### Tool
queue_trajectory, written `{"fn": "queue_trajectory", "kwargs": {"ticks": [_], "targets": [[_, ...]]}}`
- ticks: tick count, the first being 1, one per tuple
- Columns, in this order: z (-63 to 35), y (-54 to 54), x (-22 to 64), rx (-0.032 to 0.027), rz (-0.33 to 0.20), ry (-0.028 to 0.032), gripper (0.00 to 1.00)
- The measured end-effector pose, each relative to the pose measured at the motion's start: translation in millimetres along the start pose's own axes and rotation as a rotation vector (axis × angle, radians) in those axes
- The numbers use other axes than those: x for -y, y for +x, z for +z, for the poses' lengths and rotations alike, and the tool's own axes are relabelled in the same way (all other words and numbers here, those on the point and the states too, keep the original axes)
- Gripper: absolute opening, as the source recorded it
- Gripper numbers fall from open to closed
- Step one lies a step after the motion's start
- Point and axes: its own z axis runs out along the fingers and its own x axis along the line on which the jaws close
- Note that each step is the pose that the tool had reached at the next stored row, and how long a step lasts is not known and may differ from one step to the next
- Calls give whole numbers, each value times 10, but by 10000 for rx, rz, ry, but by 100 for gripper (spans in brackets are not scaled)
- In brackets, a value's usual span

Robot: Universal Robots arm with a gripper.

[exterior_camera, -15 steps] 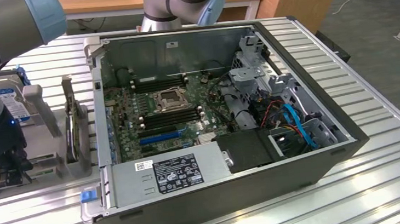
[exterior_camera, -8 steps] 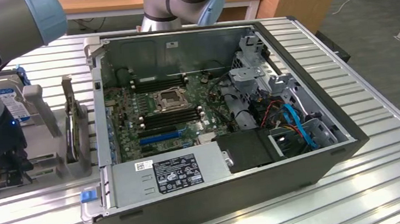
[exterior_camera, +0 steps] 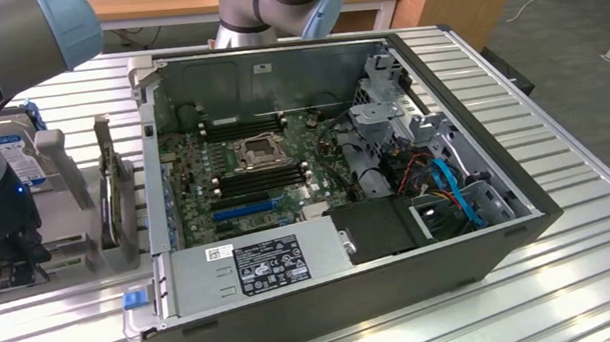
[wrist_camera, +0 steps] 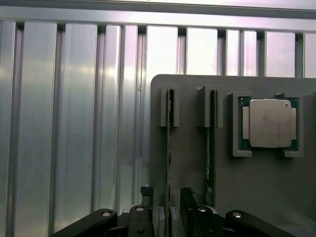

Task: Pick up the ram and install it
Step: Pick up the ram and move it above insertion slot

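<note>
Slatted worktop (wrist_camera: 74, 128) carries the open computer case (exterior_camera: 330, 311), well off from the fingers. Gray holder (wrist_camera: 190, 163) sits right under the gripper (wrist_camera: 170, 212). We see the fingers (wrist_camera: 186, 205) apart, straddling the ram (wrist_camera: 169, 148), which stands on edge in its slot, not clamped. Second stick (wrist_camera: 210, 148) just beside, processor (wrist_camera: 270, 123) farther out. We judge the ram light, stiff, thin, fragile: pinch the flat faces mid-length, squarely, off the contacts.
</note>
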Motion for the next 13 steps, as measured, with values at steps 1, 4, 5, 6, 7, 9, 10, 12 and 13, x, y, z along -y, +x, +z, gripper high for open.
{"fn": "queue_trajectory", "kwargs": {"ticks": [1, 4, 5, 6, 7, 9, 10, 12, 13], "targets": [[0, 1, 0, 0, -2, 0, 36], [0, 4, 0, -1, -2, -1, 36], [0, 5, 0, -1, -2, -1, 36], [0, 6, 0, -1, -2, -1, 36], [0, 6, 0, -1, -2, 0, 36], [0, 6, 0, -1, -1, -1, 36], [0, 6, 0, 0, -2, 0, 36], [0, 6, 0, -1, -2, -1, 34], [0, 6, 0, 0, -2, -1, 34]]}}
